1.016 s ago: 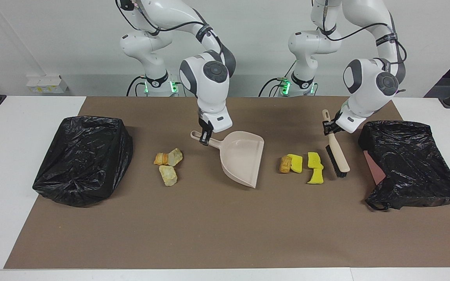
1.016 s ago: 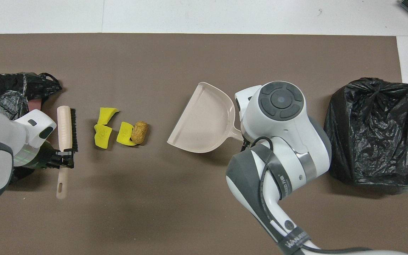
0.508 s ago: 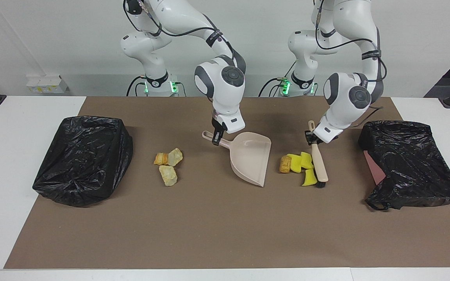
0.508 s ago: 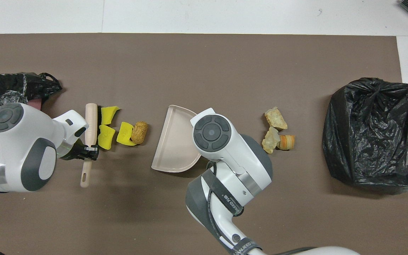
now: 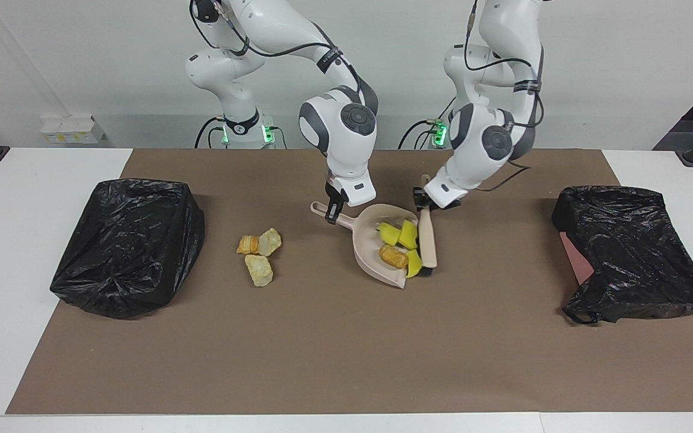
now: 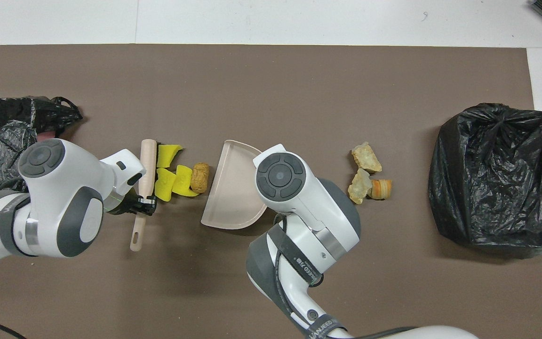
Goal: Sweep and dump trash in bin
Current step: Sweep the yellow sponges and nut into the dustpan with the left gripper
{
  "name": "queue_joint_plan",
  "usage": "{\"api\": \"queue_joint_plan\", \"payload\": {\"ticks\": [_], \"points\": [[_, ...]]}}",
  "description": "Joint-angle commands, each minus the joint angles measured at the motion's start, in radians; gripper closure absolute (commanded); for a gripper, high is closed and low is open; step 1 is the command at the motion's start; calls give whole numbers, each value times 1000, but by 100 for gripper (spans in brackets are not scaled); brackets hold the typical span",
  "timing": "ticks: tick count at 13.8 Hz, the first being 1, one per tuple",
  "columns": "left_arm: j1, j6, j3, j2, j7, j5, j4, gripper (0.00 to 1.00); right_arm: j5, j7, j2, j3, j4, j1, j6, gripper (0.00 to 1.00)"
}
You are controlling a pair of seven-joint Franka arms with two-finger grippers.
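My right gripper (image 5: 332, 213) is shut on the handle of the beige dustpan (image 5: 366, 240), which rests on the brown mat. My left gripper (image 5: 423, 201) is shut on the handle of a beige brush (image 5: 428, 243) held against the pan's open mouth. In the facing view three yellow sponge chunks (image 5: 405, 234) and the brown cork roll (image 5: 393, 257) lie inside the pan's mouth. In the overhead view the sponge chunks (image 6: 172, 181) and cork roll (image 6: 200, 177) lie between brush (image 6: 146, 162) and dustpan (image 6: 233, 188). The bread lumps (image 5: 259, 252) lie beside the pan, toward the right arm's end.
A bin lined with a black bag (image 5: 127, 243) stands at the right arm's end of the table; it also shows in the overhead view (image 6: 494, 174). A flatter black bag (image 5: 629, 252) lies at the left arm's end. The mat's edge farthest from the robots is bare.
My left gripper has swept the brush toward the dustpan, pushing the sponge chunks and cork roll into its mouth. The right gripper first shifted the pan toward them, then held still.
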Motion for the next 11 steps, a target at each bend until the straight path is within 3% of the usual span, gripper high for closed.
{"api": "queue_joint_plan", "payload": {"ticks": [1, 4, 8, 11], "points": [[-85, 22, 11, -14, -29, -77, -9, 100, -13, 26, -16, 2, -28, -8, 14, 100], [-76, 8, 16, -17, -68, -74, 6, 100, -13, 26, -16, 2, -29, -8, 13, 100], [2, -49, 29, -95, -65, -7, 11, 100, -13, 34, -19, 0, -26, -9, 13, 100], [79, -111, 29, -152, -104, 44, 11, 100, -1, 26, -100, -6, -25, -75, -3, 100]]}}
